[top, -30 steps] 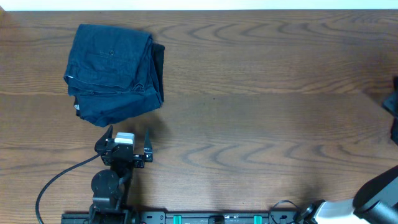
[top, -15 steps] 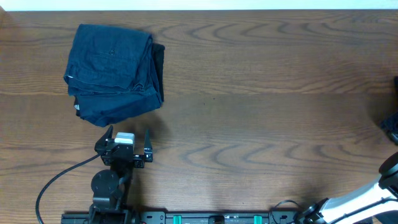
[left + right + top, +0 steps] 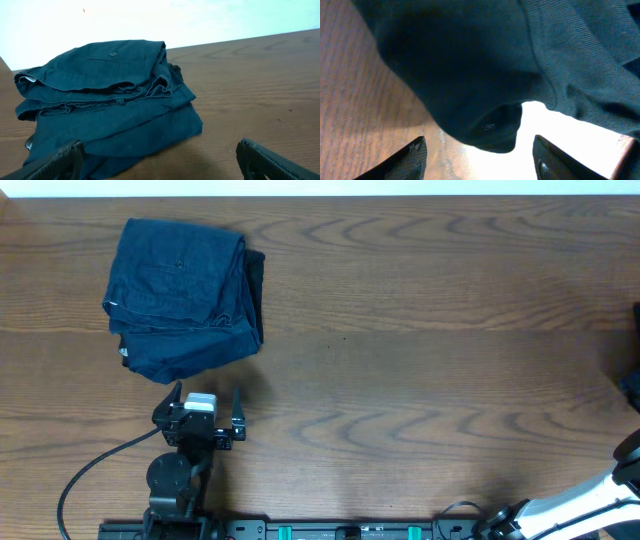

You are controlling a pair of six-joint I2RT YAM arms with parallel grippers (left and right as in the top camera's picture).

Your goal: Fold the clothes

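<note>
The left gripper (image 3: pixel 208 395) is pointing across the tabletop (image 3: pixel 420 390) with its fingers spread wide and gripping nothing, and a folded dark blue stack (image 3: pixel 185 295) is lying just ahead of it. The right gripper (image 3: pixel 480 162) is standing released as well, its two fingers apart with nothing pinched between them, while the dark blue cloth (image 3: pixel 485 65) is bunching directly in front of it, close above the fingertips; from overhead only dark scraps of it are showing at the far right edge
</note>
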